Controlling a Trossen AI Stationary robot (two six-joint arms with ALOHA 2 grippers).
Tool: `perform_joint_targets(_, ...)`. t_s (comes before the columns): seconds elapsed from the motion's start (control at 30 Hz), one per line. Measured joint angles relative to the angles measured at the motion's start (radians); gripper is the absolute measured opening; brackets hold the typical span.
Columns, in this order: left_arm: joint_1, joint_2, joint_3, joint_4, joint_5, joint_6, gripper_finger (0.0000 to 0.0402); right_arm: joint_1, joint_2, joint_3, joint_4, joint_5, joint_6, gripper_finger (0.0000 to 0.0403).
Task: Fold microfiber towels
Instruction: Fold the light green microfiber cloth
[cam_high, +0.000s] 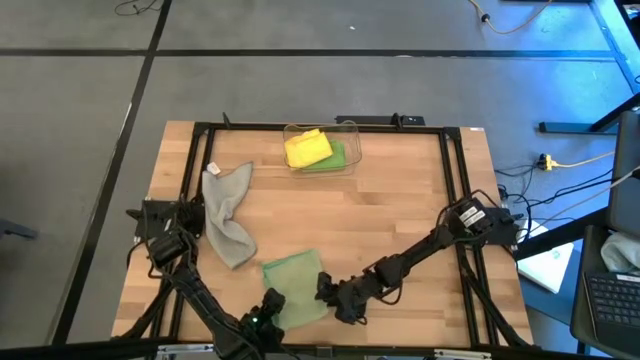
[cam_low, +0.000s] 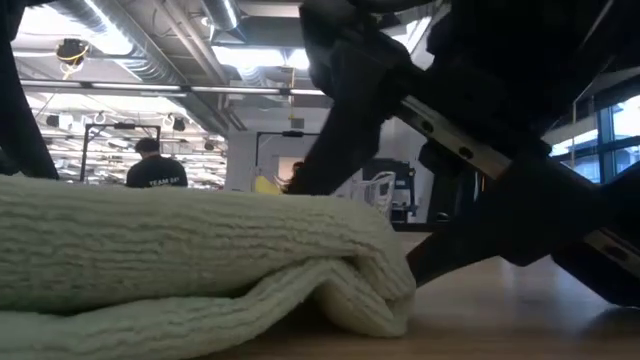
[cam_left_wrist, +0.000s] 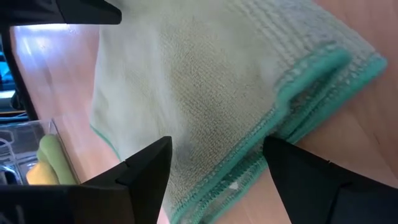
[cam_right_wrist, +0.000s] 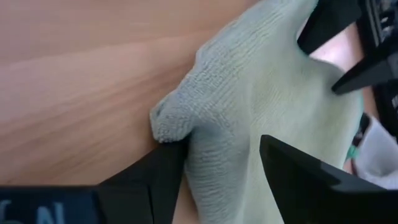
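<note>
Four towels are visible. The sage towel (cam_high: 293, 284), folded over on itself with a teal-stitched hem, lies at the near edge of the tabletop (cam_high: 400, 210). The grey towel (cam_high: 228, 218) lies crumpled toward the left side. The yellow towel (cam_high: 307, 148) and the bright green towel (cam_high: 340, 157) rest in one clear bin (cam_high: 352, 140) at the far edge. The middle and right of the tabletop are bare wood. Two grippers flank the sage towel. The left gripper (cam_left_wrist: 217, 180) hangs over its near left corner, fingers spread wide and holding nothing. The right gripper (cam_right_wrist: 221, 168) sits at its right edge, fingers parted around a bunched fold, one finger (cam_right_wrist: 163, 169) touching the cloth; a firm grip cannot be told.
</note>
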Motion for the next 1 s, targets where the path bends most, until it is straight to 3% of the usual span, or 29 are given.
perform_joint_targets(0.27,-0.006,0.000,0.000,0.000,-0.002,-0.002,0.0259,0.046,-0.067,-0.008,-0.143,0.068,0.031,0.0188)
perform_joint_targets(0.47,-0.001,0.000,0.001,0.005,0.000,-0.002,0.0259,0.040,-0.090,-0.011,-0.245,0.044,0.111,0.0185)
perform_joint_targets(0.67,-0.002,0.000,0.001,0.007,-0.006,-0.001,0.0259,0.038,-0.094,-0.056,-0.180,0.039,0.152,0.0185)
perform_joint_targets(1.0,0.002,0.001,0.001,0.008,-0.008,0.002,0.0259,0.023,-0.081,-0.097,0.030,-0.015,0.049,0.0185)
